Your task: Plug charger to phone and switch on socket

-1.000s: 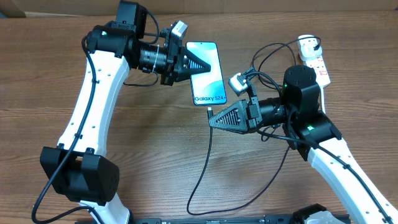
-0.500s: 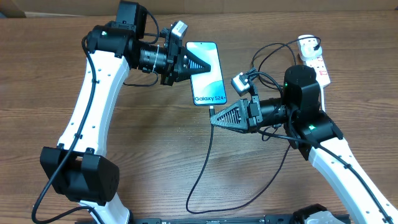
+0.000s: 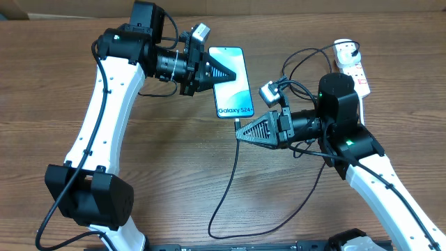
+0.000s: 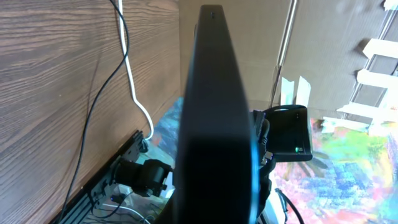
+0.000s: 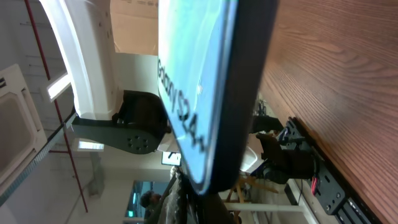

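The phone [image 3: 233,82] has a light blue screen with "Galaxy S24" text and is held off the table. My left gripper [image 3: 227,74] is shut on its left edge. In the left wrist view the phone [image 4: 214,112] shows edge-on as a dark slab. My right gripper [image 3: 238,134] is shut on the charger's black connector tip [image 3: 237,123], just below the phone's bottom edge. In the right wrist view the phone's bottom end [image 5: 205,81] is right at the fingertips. The charger cable [image 3: 228,188] loops down across the table. The socket [image 3: 354,68], a white power strip, lies at the far right.
A white plug adapter [image 3: 345,49] sits on the strip's far end, with black cables looping from it towards my right arm. The table's back edge runs just behind the strip. The black cable [image 4: 115,68] and a white cord [image 4: 134,93] show in the left wrist view.
My right gripper has moved slightly up and right with the connector, closer to the phone's bottom edge. The left arm and phone have not moved.
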Available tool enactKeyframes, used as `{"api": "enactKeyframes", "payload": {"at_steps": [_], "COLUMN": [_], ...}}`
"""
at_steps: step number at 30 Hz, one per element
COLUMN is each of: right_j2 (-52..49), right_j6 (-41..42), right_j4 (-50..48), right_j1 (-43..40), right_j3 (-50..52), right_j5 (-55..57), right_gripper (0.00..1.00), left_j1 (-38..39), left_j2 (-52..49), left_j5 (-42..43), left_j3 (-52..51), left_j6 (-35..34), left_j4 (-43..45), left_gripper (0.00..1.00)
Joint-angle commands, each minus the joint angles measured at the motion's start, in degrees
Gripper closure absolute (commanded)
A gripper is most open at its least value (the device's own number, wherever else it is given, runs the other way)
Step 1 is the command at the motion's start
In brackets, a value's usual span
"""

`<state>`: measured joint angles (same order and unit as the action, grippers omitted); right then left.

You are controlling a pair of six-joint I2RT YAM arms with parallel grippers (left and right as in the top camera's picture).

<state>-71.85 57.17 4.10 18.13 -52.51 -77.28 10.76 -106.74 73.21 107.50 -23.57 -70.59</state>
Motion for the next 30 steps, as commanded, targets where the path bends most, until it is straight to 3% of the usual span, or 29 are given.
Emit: {"api": "enactKeyframes", "payload": {"at_steps": [1, 30], "right_j2": [0.0, 0.0], "right_j6": [-0.4, -0.4], "right_j4": [-0.2, 0.7], "right_j1": [-0.2, -0.2], "right_j3": [-1.0, -1.0], "right_j5": [0.1, 0.9], "right_gripper": [0.96, 0.96], "left_j1": [-0.2, -0.2], "left_j2": [0.2, 0.2], "left_j5": [0.2, 1.7], "left_j3": [0.5, 0.5], "left_j6": [1.3, 1.4], "left_j4": [0.0, -0.8], "left_gripper": [0.96, 0.96]}}
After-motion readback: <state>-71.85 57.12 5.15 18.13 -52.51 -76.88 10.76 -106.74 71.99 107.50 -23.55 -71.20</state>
